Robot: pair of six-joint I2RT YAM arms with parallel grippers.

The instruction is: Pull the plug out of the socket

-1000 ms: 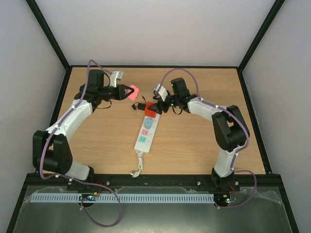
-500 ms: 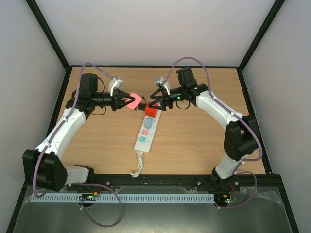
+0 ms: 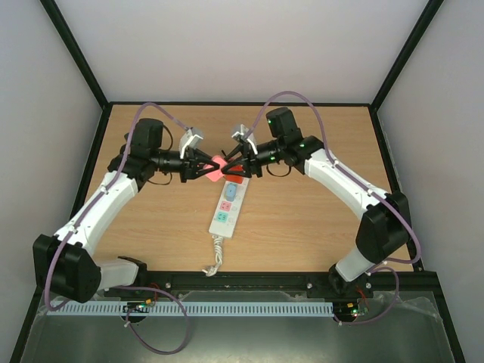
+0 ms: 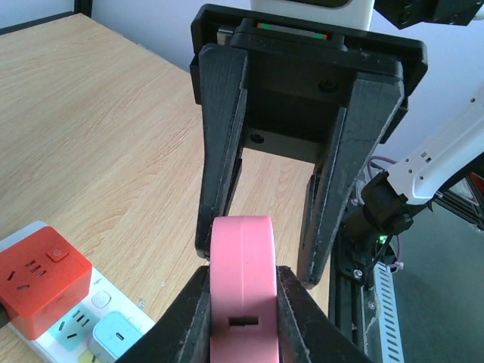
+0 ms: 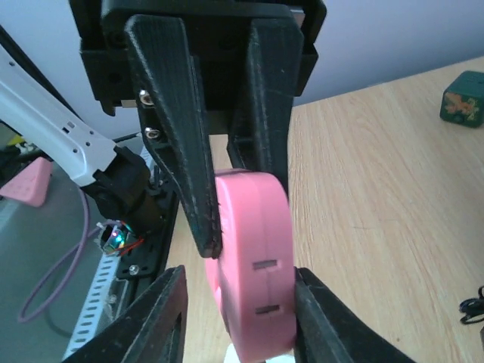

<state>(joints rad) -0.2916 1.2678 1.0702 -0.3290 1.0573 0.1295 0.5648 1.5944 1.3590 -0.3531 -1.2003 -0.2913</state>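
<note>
A pink round plug (image 3: 216,168) hangs in the air above the far end of the white socket strip (image 3: 224,206), clear of it. My left gripper (image 3: 207,167) is shut on the pink plug (image 4: 242,280), its fingers pressed against both flat sides. From the right, my right gripper (image 3: 228,164) reaches around the same plug (image 5: 255,257). One of its fingers (image 5: 321,318) touches the plug and the other (image 5: 159,321) stands a small gap off. A red cube adapter (image 4: 39,281) sits on the strip's far end.
The strip's coiled white cord (image 3: 215,257) trails toward the near table edge. A small green cube (image 5: 463,95) lies on the wooden table (image 3: 302,219) farther off. Black frame posts rise at the table's corners.
My left arm has carried the pink plug rightward over the strip's far end. My right gripper has swung from the red adapter to the plug and narrowed around it.
</note>
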